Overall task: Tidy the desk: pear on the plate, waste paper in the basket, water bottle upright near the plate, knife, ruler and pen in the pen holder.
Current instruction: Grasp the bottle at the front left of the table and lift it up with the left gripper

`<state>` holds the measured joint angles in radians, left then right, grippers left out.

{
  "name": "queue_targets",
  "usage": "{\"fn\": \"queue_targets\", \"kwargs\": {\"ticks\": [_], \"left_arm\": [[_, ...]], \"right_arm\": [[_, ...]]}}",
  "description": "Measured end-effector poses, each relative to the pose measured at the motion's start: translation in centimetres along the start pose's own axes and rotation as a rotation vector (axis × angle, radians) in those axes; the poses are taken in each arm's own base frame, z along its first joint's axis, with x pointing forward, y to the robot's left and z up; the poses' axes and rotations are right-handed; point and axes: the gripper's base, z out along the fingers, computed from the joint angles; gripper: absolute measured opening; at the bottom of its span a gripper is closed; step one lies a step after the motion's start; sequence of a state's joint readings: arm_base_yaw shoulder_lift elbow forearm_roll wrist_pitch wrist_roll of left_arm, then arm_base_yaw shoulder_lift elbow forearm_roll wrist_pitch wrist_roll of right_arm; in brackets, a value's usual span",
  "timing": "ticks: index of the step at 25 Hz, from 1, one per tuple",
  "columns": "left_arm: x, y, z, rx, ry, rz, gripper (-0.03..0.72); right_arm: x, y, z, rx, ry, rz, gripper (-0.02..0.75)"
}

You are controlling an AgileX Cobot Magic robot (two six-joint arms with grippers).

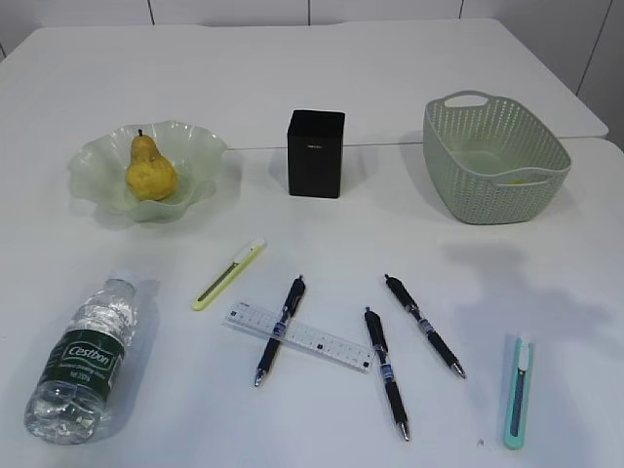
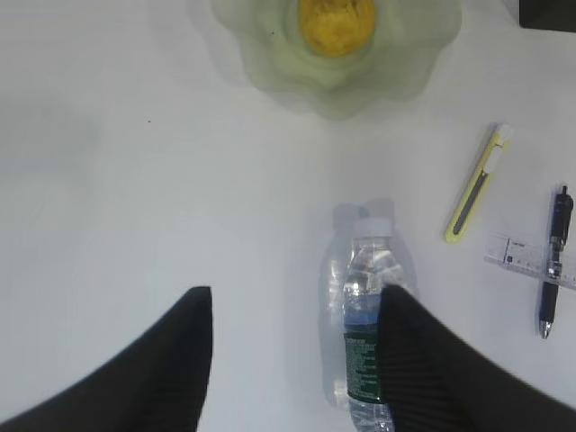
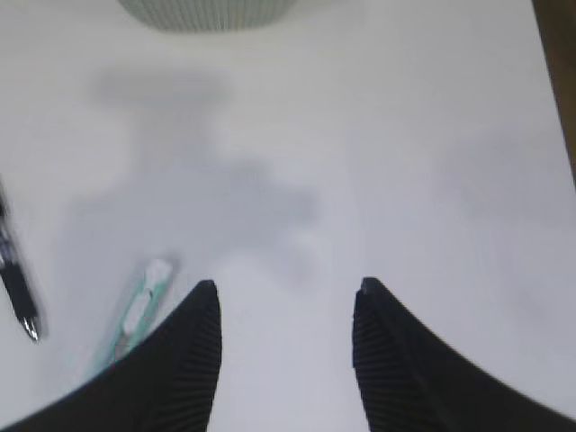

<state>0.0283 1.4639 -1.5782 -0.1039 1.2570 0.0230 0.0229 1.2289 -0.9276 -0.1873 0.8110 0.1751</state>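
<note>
Nearest me, my left gripper (image 2: 295, 310) hangs spread over the surface (image 1: 292, 88), empty, its right finger overlapping the water bottle (image 1: 85, 361) lying on its side. My right gripper (image 3: 286, 301) is spread too, holding nothing, with the teal knife (image 1: 518, 392) just beside its left finger. Further on I see three pens, one (image 1: 281, 328) across the ruler (image 1: 297, 334), and a yellow knife (image 1: 228, 274). Beyond stand the pen holder (image 1: 316, 153) and basket (image 1: 494, 156); the pear (image 1: 150, 171) sits on the plate (image 1: 98, 161).
</note>
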Motion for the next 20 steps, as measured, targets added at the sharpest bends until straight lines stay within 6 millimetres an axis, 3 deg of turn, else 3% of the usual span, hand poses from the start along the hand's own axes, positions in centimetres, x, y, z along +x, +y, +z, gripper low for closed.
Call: {"fn": "queue_targets", "kwargs": {"ticks": [4, 8, 14, 20], "left_arm": [[0.1, -1.9, 0.2, 0.029, 0.008, 0.056, 0.480], [0.0, -4.7, 2.6, 0.067, 0.077, 0.084, 0.535], [0.1, -8.1, 9.7, 0.061, 0.249, 0.102, 0.548], [0.7, -8.8, 15.7, 0.027, 0.387, 0.083, 0.550]], "right_arm": [[3.2, 0.1, 0.8, -0.006, 0.145, 0.036, 0.387], [3.9, 0.3, -0.1, -0.039, 0.157, 0.076, 0.387], [4.7, 0.6, -0.9, -0.081, 0.223, 0.121, 0.387], [5.0, 0.8, -1.1, -0.095, 0.257, 0.119, 0.387]]}}
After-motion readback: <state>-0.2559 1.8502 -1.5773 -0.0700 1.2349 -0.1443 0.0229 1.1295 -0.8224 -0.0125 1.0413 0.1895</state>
